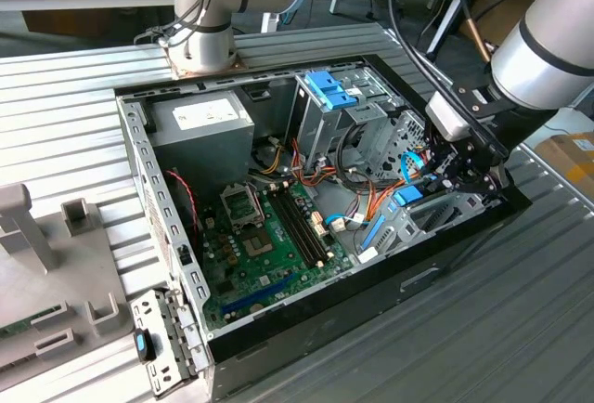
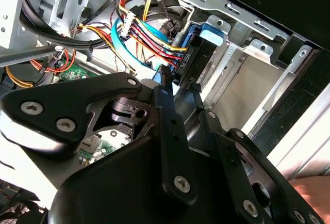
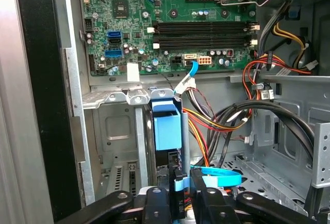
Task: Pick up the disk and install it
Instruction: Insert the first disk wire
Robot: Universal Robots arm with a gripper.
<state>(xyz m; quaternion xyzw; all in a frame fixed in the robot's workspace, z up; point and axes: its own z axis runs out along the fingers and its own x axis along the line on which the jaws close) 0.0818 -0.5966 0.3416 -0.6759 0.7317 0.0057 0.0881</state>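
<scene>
the gripper (image 3: pixel 180 190) is reaching into the computer case (image 1: pixel 306 315) – its fingers (image 3: pixel 156 203) pinching the disk (image 3: pixel 167 128) edge-on, upright inside the drive bay (image 3: pixel 116 131).

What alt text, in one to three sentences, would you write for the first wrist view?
The black gripper reaches into an open computer case, its fingers either side of a blue-framed disk standing on edge in a grey metal drive bay. Beyond lie a green motherboard and bundled coloured cables.
</scene>
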